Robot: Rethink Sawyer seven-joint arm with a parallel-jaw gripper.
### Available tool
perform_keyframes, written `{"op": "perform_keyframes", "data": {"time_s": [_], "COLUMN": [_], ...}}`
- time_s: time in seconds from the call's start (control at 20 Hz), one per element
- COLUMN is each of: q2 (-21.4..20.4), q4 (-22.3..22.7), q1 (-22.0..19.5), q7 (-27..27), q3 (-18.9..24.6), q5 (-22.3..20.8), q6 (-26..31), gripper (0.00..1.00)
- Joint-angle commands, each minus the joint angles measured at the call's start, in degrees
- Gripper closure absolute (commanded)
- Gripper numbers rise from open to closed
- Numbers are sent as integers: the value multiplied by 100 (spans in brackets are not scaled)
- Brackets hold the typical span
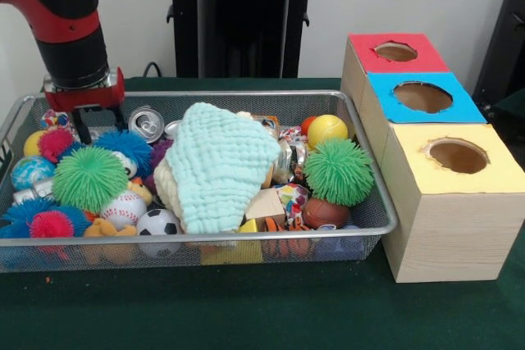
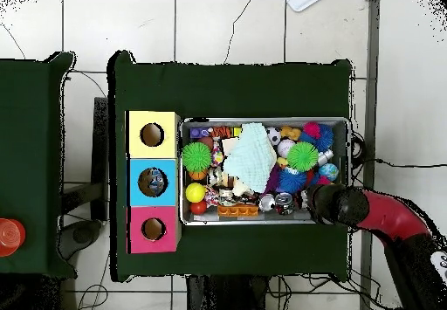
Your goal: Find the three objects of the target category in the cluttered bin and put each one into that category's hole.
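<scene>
The gripper (image 1: 84,117) hangs over the wire bin's (image 1: 373,202) corner at 10 o'clock in the front view; I cannot tell if it is apart or together. A mint cloth (image 1: 220,165) covers the toys in the bin's middle. The three-hole box (image 1: 459,202) stands at 3 o'clock.

Front view: we sit low and close at the surface (image 1: 246,309) edge, facing the arm (image 1: 70,30), angled slightly down. The wire bin (image 1: 373,202) fills the left and middle, the three-hole box (image 1: 447,211) is at the right, and the arm drops in at top left.

Overhead view: we look straight down from high up, much farther off. We take in the whole green surface (image 2: 231,84), tiled floor (image 2: 209,27) around it, and a second green surface (image 2: 26,149) at left. Here the bin (image 2: 266,221) lies right of the box (image 2: 153,182), and the arm (image 2: 384,215) enters from lower right.

Both views share bin, box and arm, turned half round against each other.
</scene>
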Motion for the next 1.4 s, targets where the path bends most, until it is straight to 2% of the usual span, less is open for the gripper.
{"op": "perform_keyframes", "data": {"time_s": [0.05, 0.3, 0.65, 1.4], "q2": [353, 482, 600, 418], "q4": [283, 105, -43, -28], "q1": [46, 229, 349, 377], "q7": [-272, -175, -179, -309], "q3": [153, -102, -239, -195], "q5": [102, -47, -61, 113], "q6": [484, 621, 825, 1216], "gripper": [0, 0, 0, 0]}}
